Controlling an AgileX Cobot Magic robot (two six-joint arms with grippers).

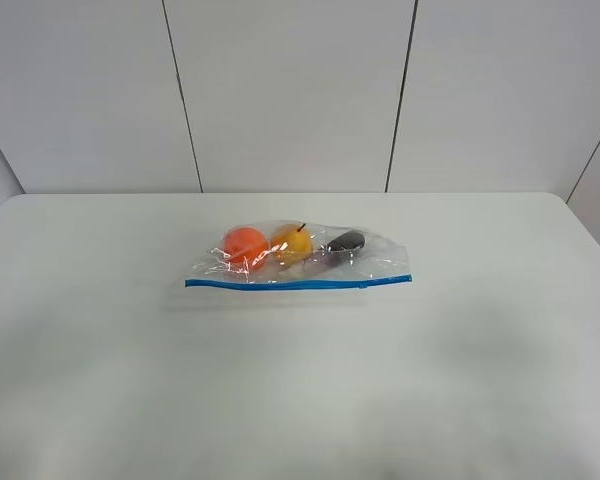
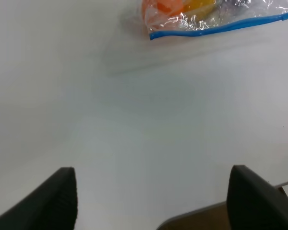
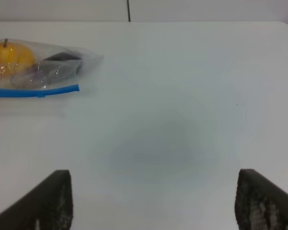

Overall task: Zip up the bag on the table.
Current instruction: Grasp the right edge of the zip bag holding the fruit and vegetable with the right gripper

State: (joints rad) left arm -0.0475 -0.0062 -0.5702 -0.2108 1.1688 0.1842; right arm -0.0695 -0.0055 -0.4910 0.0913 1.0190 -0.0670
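The clear plastic bag (image 1: 298, 258) lies in the middle of the white table (image 1: 300, 380). Its blue zipper strip (image 1: 298, 284) runs along the near edge, and orange, yellow and dark purple fruit show through it. Neither arm appears in the exterior high view. In the left wrist view, my left gripper (image 2: 151, 199) is open over bare table, well short of the bag (image 2: 216, 17). My right gripper (image 3: 153, 201) is open too, with nothing between its fingers. The bag (image 3: 36, 72) lies far off to one side of it.
A white panelled wall (image 1: 300, 90) rises behind the table's far edge. The table's rounded corner (image 3: 285, 28) shows in the right wrist view, and a table edge (image 2: 192, 221) shows close to the left gripper.
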